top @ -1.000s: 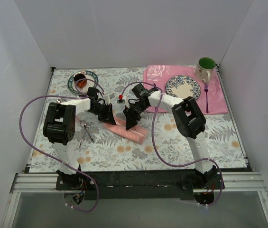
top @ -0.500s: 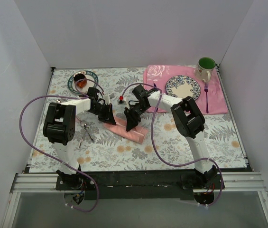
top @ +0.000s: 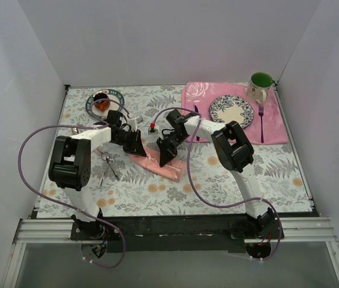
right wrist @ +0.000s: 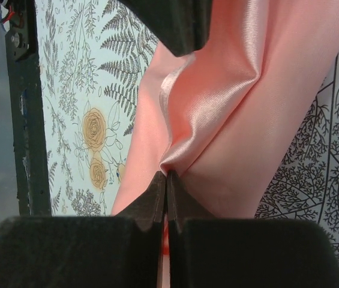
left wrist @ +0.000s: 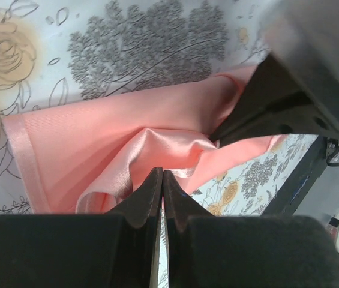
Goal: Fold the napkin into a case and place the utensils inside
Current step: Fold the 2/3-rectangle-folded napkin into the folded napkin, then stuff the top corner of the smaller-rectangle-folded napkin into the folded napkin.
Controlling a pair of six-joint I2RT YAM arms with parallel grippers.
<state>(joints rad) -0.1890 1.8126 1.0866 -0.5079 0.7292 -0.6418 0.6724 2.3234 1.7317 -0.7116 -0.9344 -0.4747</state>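
Folding is part done: the napkin lies near the middle of the table as a narrow slanted band. It is doubled over, but I can make out no finished pocket, so I judge the case not yet formed. The left gripper is rising empty, its jaws barely open, just above the pink cloth at the band's far-left end. The right gripper is clamped tight on a ridge of the same cloth, just beside the other. The utensils lie bare on the table toward the left edge, apart from the napkin, so putting them inside is all left to do. Near them is a dish with a dark cup near the far-left corner. At the far-right corner a rose placemat bears a patterned plate, a green-lined mug and a purple fork. Nothing lies between utensils and napkin; only the left arm's elbow stands close beside the cutlery
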